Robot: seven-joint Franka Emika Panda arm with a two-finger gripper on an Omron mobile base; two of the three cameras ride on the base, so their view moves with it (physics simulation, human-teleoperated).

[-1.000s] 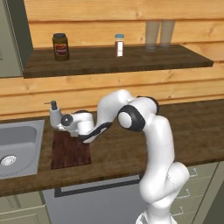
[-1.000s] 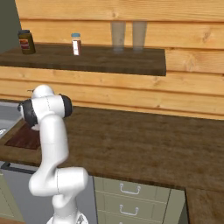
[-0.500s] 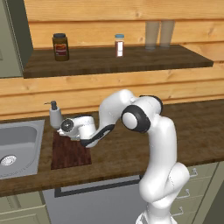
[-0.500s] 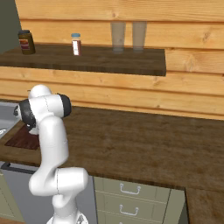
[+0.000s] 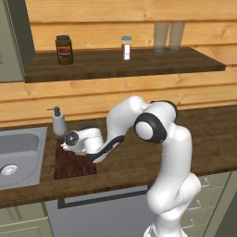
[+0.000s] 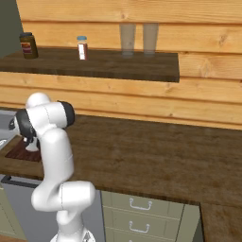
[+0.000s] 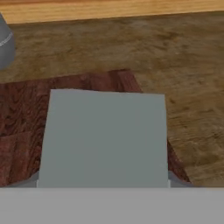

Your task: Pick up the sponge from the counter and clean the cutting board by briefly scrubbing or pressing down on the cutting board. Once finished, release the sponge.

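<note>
The grey-blue sponge is large in the hand view, held between the tips of my gripper, which is shut on it. It hangs just over the dark reddish-brown cutting board, near the board's right edge in that view. From the left base camera, my gripper is low over the back part of the cutting board, which lies on the dark wooden counter beside the sink. The board's corner shows behind my arm in the right base view. I cannot tell whether the sponge touches the board.
A grey soap dispenser stands right behind the board, and its side shows as the dispenser in the hand view. The metal sink lies left of the board. A shelf with jars and glasses hangs above.
My hand with the sponge has come slightly down and forward over the cutting board. Nothing else has moved.
</note>
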